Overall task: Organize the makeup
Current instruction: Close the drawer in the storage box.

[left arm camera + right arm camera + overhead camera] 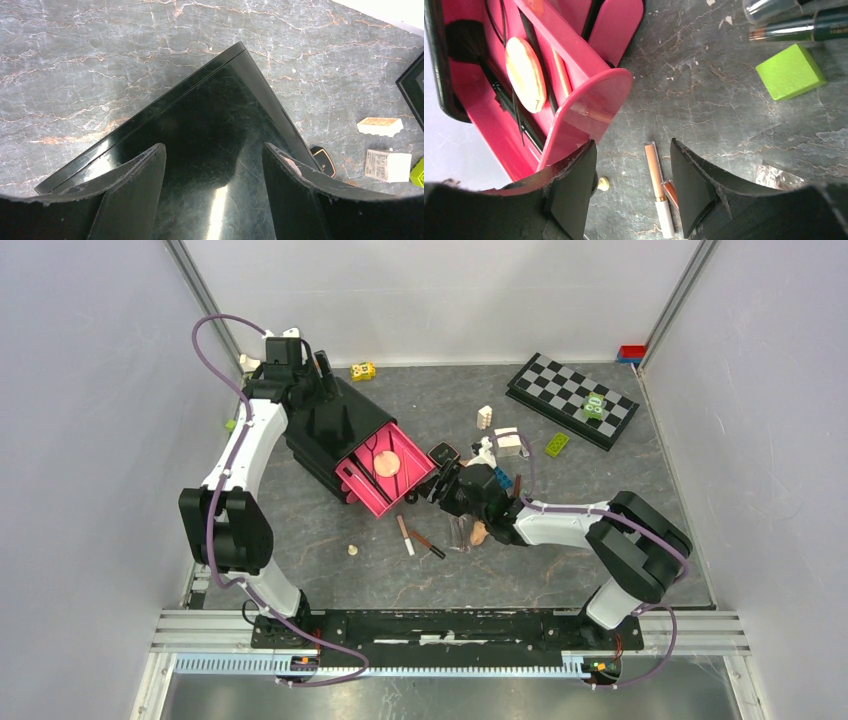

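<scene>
No legible text, brand or number in any view.
White cube point(387, 165), mid-table toward the far edge of the table point(620, 540): grey print on a side face, too small and blurred to read. Dark green tube point(831, 25), lying on the table just beside a lime-green block point(790, 71): pale lettering along the barrel, too faint to make out.
</scene>
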### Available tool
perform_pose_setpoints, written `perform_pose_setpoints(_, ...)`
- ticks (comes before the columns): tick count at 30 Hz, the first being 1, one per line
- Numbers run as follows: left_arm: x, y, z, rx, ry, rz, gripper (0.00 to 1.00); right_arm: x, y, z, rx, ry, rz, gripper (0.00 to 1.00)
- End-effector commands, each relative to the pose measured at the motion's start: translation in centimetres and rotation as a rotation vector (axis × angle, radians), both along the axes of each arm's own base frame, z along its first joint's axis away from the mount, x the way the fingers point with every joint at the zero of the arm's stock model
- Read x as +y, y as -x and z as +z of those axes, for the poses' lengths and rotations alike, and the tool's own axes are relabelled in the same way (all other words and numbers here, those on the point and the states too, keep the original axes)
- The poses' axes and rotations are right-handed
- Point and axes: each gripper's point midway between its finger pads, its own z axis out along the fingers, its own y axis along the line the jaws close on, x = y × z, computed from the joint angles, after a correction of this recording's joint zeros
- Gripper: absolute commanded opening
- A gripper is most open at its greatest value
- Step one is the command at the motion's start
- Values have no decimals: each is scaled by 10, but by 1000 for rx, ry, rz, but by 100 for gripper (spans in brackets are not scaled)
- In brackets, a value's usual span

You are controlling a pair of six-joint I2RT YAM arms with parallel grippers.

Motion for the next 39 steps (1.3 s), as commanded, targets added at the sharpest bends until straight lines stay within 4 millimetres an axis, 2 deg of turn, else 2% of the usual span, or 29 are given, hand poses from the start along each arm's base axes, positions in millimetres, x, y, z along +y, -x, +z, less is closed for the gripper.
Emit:
perform_pose_setpoints(1,-3,26,-40,152,-16,-50,77,25,-21,62,-124,-151,-10,63)
perform_pose_setpoints(4,-3,30,-47,167,-18,-48,76,27,-21,64,-125,-157,-5,63)
perform_pose_setpoints(11,-2,36,-63,189,-22,-52,76,30,-28,83,-181,-141,-13,63)
perform_pose_setpoints(21,-8,38,-73,203,3,-73,76,57,-50,66,-166,-93,11,62)
perform_pose_setpoints(29,-14,37,-78,212,33,-81,75,80,-69,68,-182,-80,29,62)
perform_pose_setpoints(39,-14,36,-80,217,37,-85,75,105,-87,59,-165,-61,50,62)
